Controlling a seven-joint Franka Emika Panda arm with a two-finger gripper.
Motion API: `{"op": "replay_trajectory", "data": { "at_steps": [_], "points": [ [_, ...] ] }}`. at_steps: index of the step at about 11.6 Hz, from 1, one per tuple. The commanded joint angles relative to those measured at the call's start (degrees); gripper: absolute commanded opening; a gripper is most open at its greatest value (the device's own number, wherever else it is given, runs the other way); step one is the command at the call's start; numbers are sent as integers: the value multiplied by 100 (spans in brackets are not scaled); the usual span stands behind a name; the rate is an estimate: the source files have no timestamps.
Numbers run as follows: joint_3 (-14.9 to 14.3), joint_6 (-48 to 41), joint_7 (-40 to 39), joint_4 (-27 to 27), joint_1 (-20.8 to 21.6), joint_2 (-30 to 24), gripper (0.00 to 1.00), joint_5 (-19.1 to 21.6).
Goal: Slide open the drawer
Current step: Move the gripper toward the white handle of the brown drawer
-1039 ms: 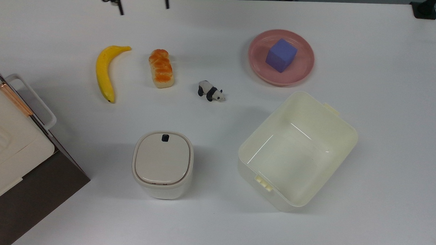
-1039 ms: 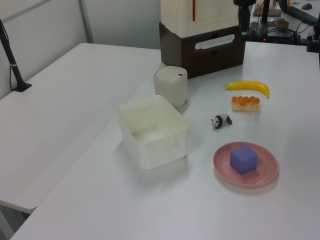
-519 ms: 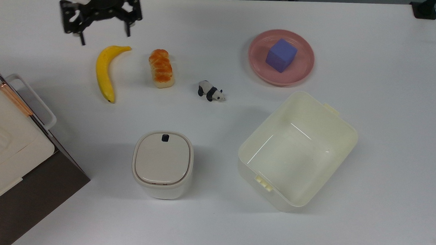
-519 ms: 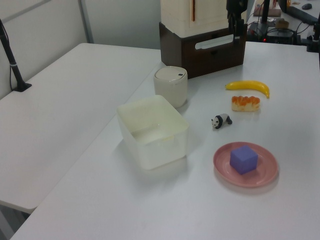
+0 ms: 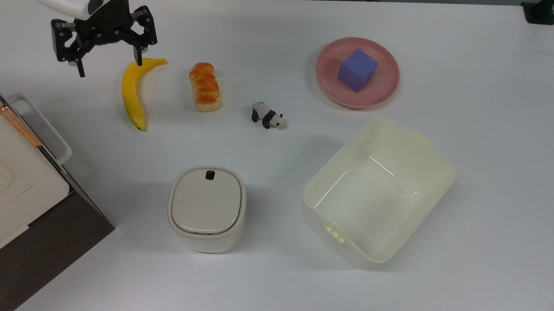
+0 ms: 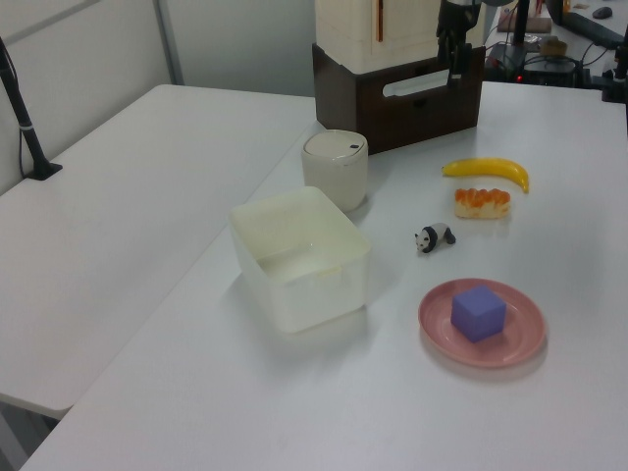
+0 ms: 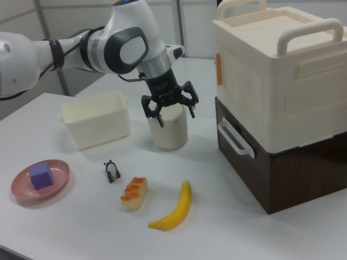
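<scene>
Closing on the drawer — approach step, no contact yet.

End effector has come down from the surface's far edge over the last second and shifted toward the top view's left; it now hangs above the surface beside the stem end of the banana, fingers spread wide and holding nothing. The drawer sits shut at the surface's edge on the top view's left, under a cream box, its white loop handle facing the banana. Judgement: travel is toward the handle, still well apart — the pull has not begun, so the task is at its start.
</scene>
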Motion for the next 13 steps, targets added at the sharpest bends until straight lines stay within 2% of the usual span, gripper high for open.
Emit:
{"op": "replay_trajectory", "data": {
  "at_steps": [1,6,9,11,13],
  "points": [
    [-4,570,-254,-176,-150,82,100,-115],
    [-22,1370,-280,-158,-361,512,100,-527],
    [-13,1713,-289,-158,-387,785,99,-1334],
    [-13,1968,-298,-149,-492,891,97,-1363],
    [-13,2197,-306,-149,-536,987,87,-1398]
  ]
}}
